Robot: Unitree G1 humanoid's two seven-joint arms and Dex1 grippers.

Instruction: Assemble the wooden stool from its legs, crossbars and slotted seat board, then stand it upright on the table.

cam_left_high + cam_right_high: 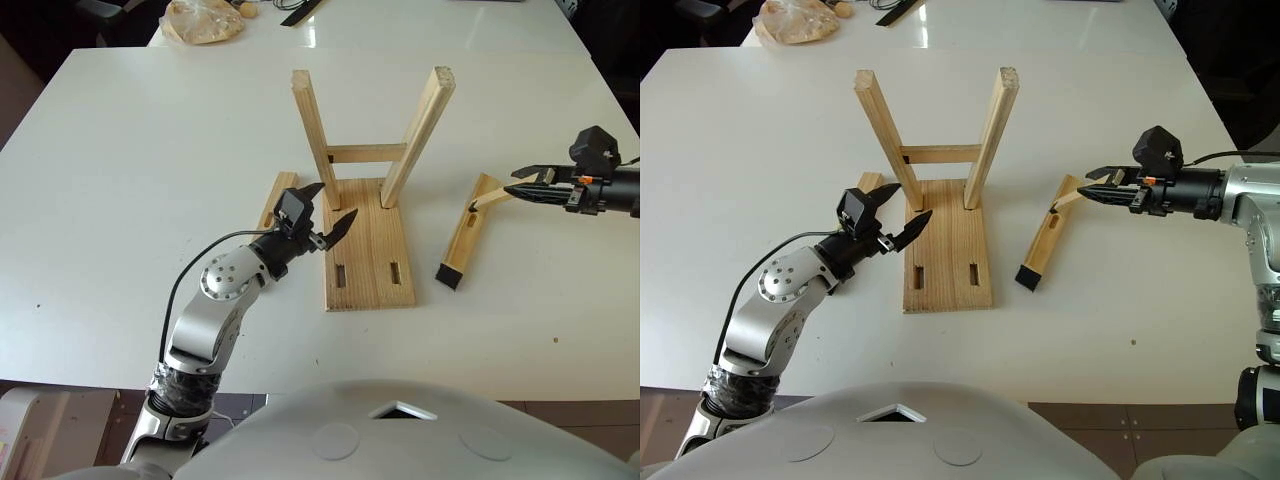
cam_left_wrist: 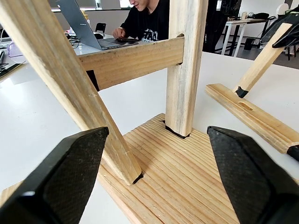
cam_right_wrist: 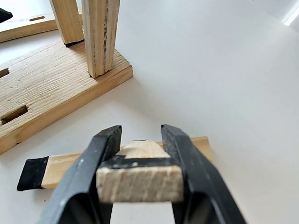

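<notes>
One pale, grained wooden seat board point(image 1: 368, 262) lies flat on the white table point(image 1: 130, 200). Two square wooden legs point(image 1: 313, 130) point(image 1: 421, 125) stand in its far slots, joined by one flat crossbar point(image 1: 366, 153). Two rectangular slots point(image 1: 341, 275) point(image 1: 395, 270) at its near end are open. My left end effector point(image 1: 336, 200) hovers over the board's left edge, its black fingers spread apart and holding nothing. A third leg point(image 1: 272, 198) lies just left of the board, partly hidden by that end effector. Right of the board lies a fourth leg point(image 1: 465, 240), slotted and black-tipped. My right end effector point(image 1: 514, 182) is clamped on a second crossbar point(image 1: 488, 203) slanting up from it
</notes>
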